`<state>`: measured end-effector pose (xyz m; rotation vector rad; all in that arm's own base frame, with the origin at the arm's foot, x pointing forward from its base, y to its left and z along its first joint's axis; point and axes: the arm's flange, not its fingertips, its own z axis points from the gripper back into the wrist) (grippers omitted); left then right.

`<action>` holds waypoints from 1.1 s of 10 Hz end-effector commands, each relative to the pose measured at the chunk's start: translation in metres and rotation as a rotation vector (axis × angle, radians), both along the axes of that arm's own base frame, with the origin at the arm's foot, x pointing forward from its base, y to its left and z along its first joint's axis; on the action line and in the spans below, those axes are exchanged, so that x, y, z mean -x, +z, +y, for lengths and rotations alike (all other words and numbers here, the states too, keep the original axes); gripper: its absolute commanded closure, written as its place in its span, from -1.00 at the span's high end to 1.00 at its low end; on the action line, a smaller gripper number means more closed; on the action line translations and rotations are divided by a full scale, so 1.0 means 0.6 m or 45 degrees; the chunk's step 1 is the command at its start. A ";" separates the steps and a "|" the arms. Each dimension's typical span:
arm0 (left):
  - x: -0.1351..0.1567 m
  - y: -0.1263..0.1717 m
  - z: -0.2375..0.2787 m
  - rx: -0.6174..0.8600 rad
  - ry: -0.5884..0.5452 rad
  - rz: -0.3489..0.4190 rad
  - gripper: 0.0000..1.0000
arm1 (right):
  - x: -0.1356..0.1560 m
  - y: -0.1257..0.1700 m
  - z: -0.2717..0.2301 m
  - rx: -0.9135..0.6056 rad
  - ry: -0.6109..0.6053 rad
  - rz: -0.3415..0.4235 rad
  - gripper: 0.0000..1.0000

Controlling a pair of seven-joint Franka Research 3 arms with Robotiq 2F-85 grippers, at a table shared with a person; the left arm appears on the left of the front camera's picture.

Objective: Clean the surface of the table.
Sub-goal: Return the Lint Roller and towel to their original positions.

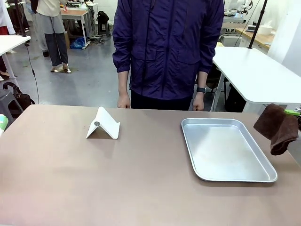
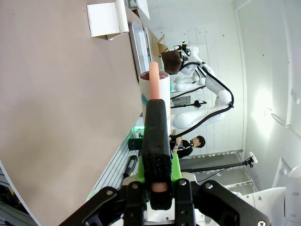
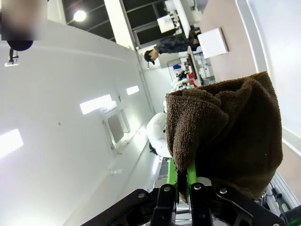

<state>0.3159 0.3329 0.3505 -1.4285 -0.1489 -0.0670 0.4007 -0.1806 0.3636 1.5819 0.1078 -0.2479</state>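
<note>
Starting on my left: my left jaws are clamped shut on a black foam-gripped handle [image 2: 156, 141] with a pinkish rod running up to a white cylinder [image 2: 154, 87]. I honestly can't tell what the tool is, maybe some kind of roller. The bench [image 1: 141, 188] is the thing I'm meant to clean. It's the big greyish-brown top filling the front view, with its long axis running left to right in front of me. In the left wrist view it lies off to one side of that tool rather than under it. On the left half there's only a white folded stand [image 1: 103, 125], set toward the far side with plenty of bare top around it. A person stands at the far edge, one hand [image 1: 123, 100] and the other hand [image 1: 198, 101] hanging just by that edge. The right half carries a silver tray [image 1: 228, 149], its right rim close to the bench's right edge. My right jaws are pinched shut on a brown cloth [image 1: 277, 128], which hangs in the air at that right edge beside the tray's far corner, not touching the top. I can't tell if it's over the bench or just past it. So the bench lies left of and below the cloth, and the tray sits between the cloth and the bare middle of the bench. I reckon the wipe has to come in leftward and down past the tray's rim — the widest clear stretch is the middle and the whole near strip.
</note>
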 end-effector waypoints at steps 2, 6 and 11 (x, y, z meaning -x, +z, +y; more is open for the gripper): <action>0.004 0.007 -0.006 0.009 0.022 -0.001 -0.55 | 0.000 0.015 0.001 0.004 0.018 0.007 -0.83; 0.004 0.007 -0.006 0.009 0.022 -0.001 -0.55 | 0.000 0.015 0.001 0.004 0.018 0.007 -0.83; -0.049 0.128 -0.093 -0.115 -0.072 0.031 -0.55 | -0.019 0.062 0.102 0.099 0.079 -0.073 -0.83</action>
